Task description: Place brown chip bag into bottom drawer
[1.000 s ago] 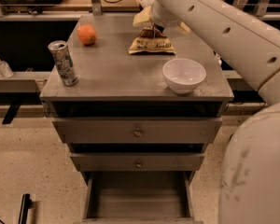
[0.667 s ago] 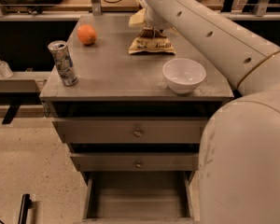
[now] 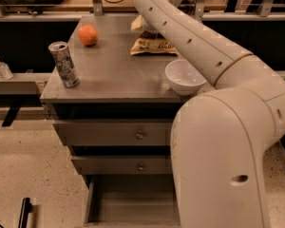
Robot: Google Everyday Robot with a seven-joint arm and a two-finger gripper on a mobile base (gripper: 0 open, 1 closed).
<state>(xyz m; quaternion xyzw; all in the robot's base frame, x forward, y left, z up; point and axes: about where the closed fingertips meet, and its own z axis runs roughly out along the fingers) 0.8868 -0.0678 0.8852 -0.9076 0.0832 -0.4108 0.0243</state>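
One item matters here, and it is the crinkled dark brown chip bag with tan edges (image 3: 152, 45), lying at the back of the grey metal cabinet's top (image 3: 109, 75). The robot's white arm (image 3: 199, 46) is reaching across that top, and the gripper (image 3: 146, 30) is sitting right at the bag's far edge, mostly hidden behind the forearm. It is still standing wide open and does not yet have hold of the foil, though I cannot tell whether it is starting to close.

The step, I'm judging, is the grasp. A firm pinch on a raised fold looks best, since slick foil is likely to slide. Lifting straight up should be keeping it clear of the white ceramic bowl (image 3: 184, 77) at the cabinet top's front right corner.

The wide grey bottom drawer (image 3: 133, 198) is standing pulled out at the cabinet's foot. The round orange fruit (image 3: 88, 35) and the patterned drink can (image 3: 64, 64) are sitting on the cabinet top's left side, well apart from the bag.
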